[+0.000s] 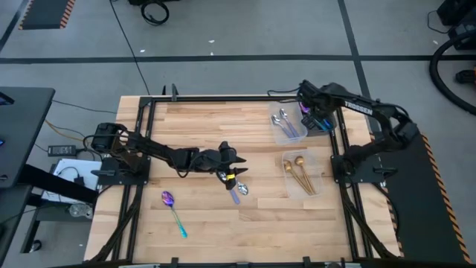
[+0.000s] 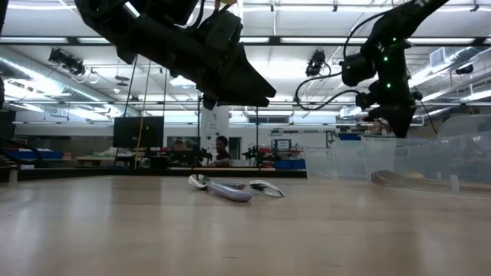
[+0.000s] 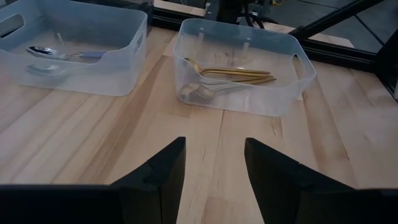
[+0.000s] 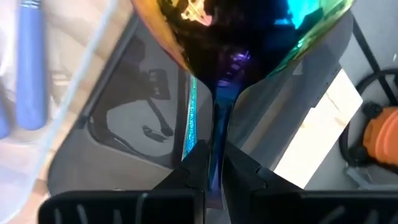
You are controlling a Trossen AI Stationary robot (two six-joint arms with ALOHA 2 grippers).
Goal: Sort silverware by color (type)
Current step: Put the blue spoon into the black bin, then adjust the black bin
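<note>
My right gripper [image 1: 316,117] [image 4: 214,155] hangs at the right rim of the far clear container [image 1: 277,112], shut on an iridescent purple-blue spoon [image 4: 236,31]. That container holds silver spoons [image 1: 285,123] [image 3: 43,52]. My left gripper [image 1: 232,168] [image 3: 214,149] is open above mid-table and holds nothing. Just on its near side, silver spoons with a lilac handle [image 1: 237,190] [image 2: 230,190] lie flat on the wood. Another iridescent spoon with a teal handle [image 1: 173,211] lies flat near the table's near left. Gold spoons [image 1: 299,173] [image 3: 236,74] lie in the nearer clear container [image 3: 298,68]. My right gripper pinches the iridescent spoon by its slim neck [image 4: 219,124], just behind the bowl, between its two fingers [image 4: 245,168]. The fingers lie across the spoon, and the bowl [image 4: 236,31] sticks out to one side of them. The spoon is lifted clear of the table.
The two clear containers stand one behind the other on the table's right half. A dark metal frame [image 1: 223,97] runs round the wooden top. Bare wood lies between my left gripper and the containers. The room beyond shows benches and a person [image 2: 222,150] far off.
</note>
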